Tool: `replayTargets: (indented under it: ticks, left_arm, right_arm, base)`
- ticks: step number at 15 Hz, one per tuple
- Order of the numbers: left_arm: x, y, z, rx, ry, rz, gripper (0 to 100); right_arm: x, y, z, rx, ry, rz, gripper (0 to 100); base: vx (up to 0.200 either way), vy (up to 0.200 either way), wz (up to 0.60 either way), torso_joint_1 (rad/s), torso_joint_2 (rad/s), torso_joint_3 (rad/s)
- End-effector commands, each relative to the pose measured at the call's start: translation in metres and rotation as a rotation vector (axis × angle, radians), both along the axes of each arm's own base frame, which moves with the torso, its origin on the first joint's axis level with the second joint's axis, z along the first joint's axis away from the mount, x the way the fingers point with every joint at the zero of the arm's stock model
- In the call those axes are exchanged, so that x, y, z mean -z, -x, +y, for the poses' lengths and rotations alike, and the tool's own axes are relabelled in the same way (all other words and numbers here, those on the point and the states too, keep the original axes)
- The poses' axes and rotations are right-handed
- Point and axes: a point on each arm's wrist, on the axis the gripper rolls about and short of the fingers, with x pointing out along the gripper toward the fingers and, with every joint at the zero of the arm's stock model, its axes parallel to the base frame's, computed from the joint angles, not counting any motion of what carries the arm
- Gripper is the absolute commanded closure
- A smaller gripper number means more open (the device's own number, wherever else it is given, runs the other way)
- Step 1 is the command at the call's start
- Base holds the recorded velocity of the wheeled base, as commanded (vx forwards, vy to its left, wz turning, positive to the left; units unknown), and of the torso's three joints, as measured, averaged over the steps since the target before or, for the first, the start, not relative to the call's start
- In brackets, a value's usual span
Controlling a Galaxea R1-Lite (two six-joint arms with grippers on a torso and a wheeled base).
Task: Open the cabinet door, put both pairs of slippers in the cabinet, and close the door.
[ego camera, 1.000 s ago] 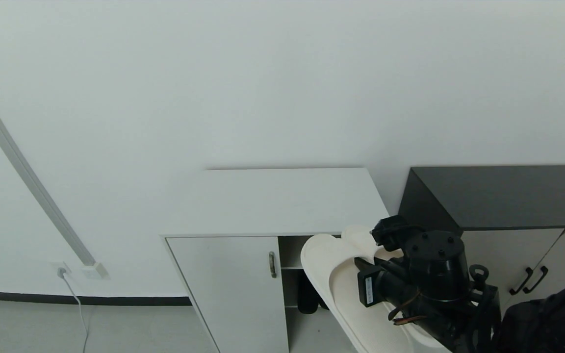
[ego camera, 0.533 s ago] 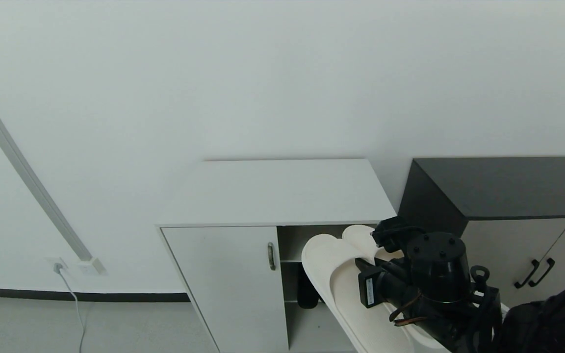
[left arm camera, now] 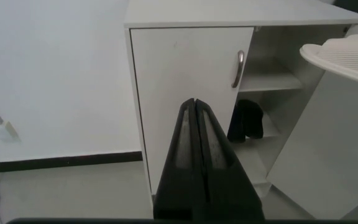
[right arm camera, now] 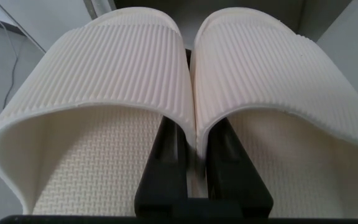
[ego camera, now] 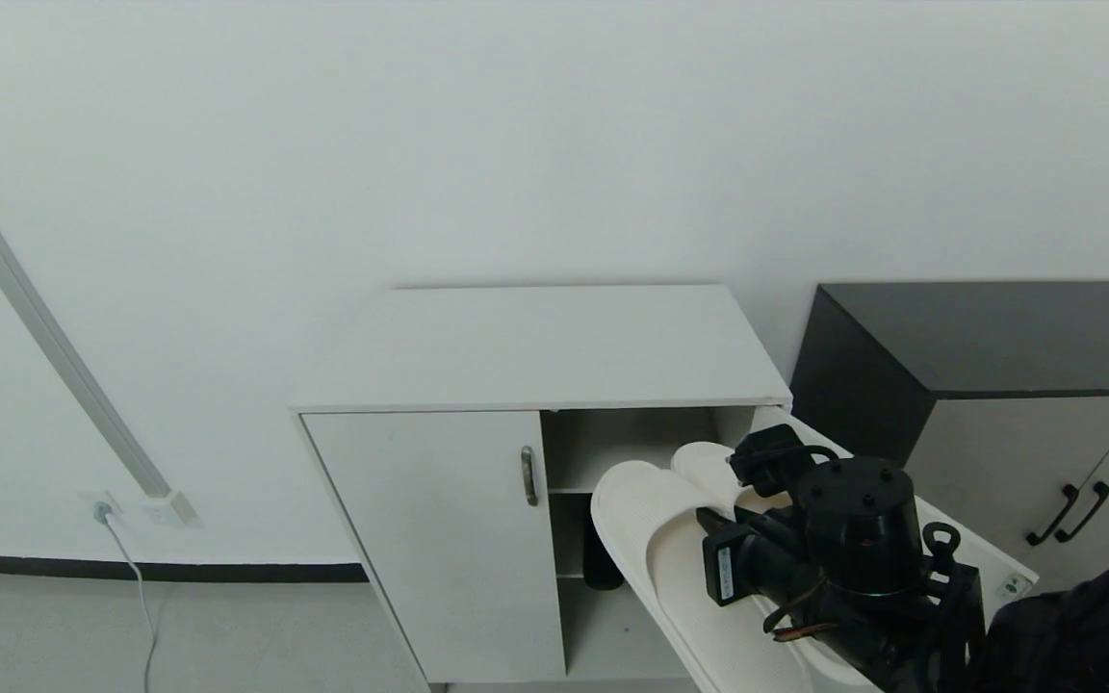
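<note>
Although the white cabinet (ego camera: 554, 346) sits higher and a little further left in the head view than a second ago, the wall socket (ego camera: 97, 507) and the dark sideboard (ego camera: 988, 337) have shifted with it, so the camera has moved, not the furniture. That shift brings more of the cabinet's inside and its open right door (ego camera: 988, 563) into sight. The right arm and its load keep the same place in the picture.

The right gripper (right arm camera: 194, 149) is clamped on the cream slippers (ego camera: 656, 539). Its fingers (right arm camera: 166, 146) pinch the two inner side walls together, so the pair hangs side by side with the toes pointing at the cabinet's open half. The pair is outside the cabinet, in front of the opening at about shelf (left arm camera: 272, 81) height.

Inside, below the shelf, the dark slippers (left arm camera: 247, 119) lie in the middle compartment, near the edge of the left door (ego camera: 439, 539). That door is shut, its handle (ego camera: 527, 475) beside the opening.

The left gripper (left arm camera: 195, 109) has its jaws pressed together with nothing between them, and points at the shut left door.
</note>
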Motion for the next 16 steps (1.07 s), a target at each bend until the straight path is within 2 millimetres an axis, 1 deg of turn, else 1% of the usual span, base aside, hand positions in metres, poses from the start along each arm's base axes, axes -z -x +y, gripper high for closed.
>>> replayTargets:
  ticks: [1,9,16]
  left_arm:
    - [0.0000,-0.0001,0.0000,-0.001,0.000,0.001,100]
    - [0.0004,-0.0002,0.0000,0.001,0.000,0.003,100]
    - [0.0000,-0.0001,0.0000,-0.001,0.002,0.002,100]
  right_arm:
    - [0.0019,0.0020,-0.0005,-0.005,0.006,0.005,100]
    - [0.0011,0.0025,-0.0005,-0.005,0.001,-0.002,100]
    - [0.0019,0.0033,0.0001,-0.009,0.003,0.000,100]
  base:
    - [0.000,0.000,0.00,-0.237,0.55,0.325]
    - [0.000,0.000,0.00,-0.212,0.53,0.317]
    - [0.000,0.000,0.00,-0.168,0.49,0.323]
